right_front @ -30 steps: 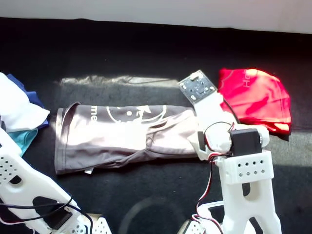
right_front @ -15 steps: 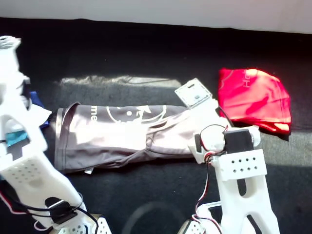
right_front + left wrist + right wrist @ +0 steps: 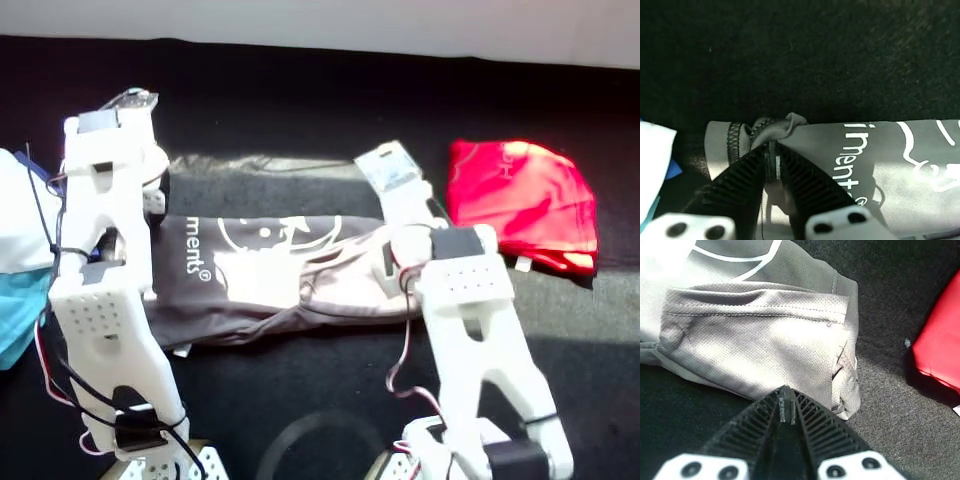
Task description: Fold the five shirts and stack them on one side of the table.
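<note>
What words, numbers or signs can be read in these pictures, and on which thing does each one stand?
Grey shirt: white lettering beside a white line drawing; only the end of a word shows, so no whole word can be read.
Red shirt: faint lettering at its folded edge, too blurred to read.
Numbers: none.

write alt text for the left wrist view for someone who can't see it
The left gripper is shut and empty over a bunched edge of the grey shirt, which lies on the black table with white print showing. A white cloth lies just past the shirt's left end.
</note>
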Motion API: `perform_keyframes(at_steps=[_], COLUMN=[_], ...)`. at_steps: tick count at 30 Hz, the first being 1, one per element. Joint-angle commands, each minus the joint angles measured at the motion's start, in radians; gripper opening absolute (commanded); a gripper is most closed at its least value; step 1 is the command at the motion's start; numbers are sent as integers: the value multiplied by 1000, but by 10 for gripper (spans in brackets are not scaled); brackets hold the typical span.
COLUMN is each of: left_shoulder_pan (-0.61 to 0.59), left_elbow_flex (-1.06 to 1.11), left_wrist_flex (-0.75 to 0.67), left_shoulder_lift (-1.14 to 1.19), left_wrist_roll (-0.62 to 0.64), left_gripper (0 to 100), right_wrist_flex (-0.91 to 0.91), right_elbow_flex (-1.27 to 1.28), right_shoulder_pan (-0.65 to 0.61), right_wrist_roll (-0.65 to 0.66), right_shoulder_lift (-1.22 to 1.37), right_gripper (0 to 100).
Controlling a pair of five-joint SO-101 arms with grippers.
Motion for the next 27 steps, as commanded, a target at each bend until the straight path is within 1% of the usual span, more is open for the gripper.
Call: perform_keyframes(at_steps=[1, 6, 9, 13, 17, 22, 24, 27], left_shoulder_pan=[-41, -105, -150, -163, -148, -145, -143, -153], left_elbow_flex=[-5, -1, -4, -5, -50, -197, -259, -257], left_wrist_flex=[-54, -104, -97, -83, 8, 196, 279, 296], left_shoulder_lift=[4, 16, 8, 5, 5, 5, 5, -5], left_wrist_roll=[49, 118, 166, 167, 167, 166, 163, 137], left_gripper=[9, 9, 9, 9, 9, 24, 78, 184], right_wrist_flex=[-19, -18, -18, -16, -8, 18, 22, 22], right_elbow_flex=[-81, -90, -88, -81, -77, -56, -36, -2], right_shoulder_pan=[-10, -7, -5, -7, -5, -5, -5, -5], right_wrist_roll=[-8, -2, -2, -2, -2, -2, 0, 0], right_shoulder_lift=[111, 213, 202, 160, 110, 45, 16, -24], right_gripper=[9, 9, 9, 9, 9, 9, 9, 9])
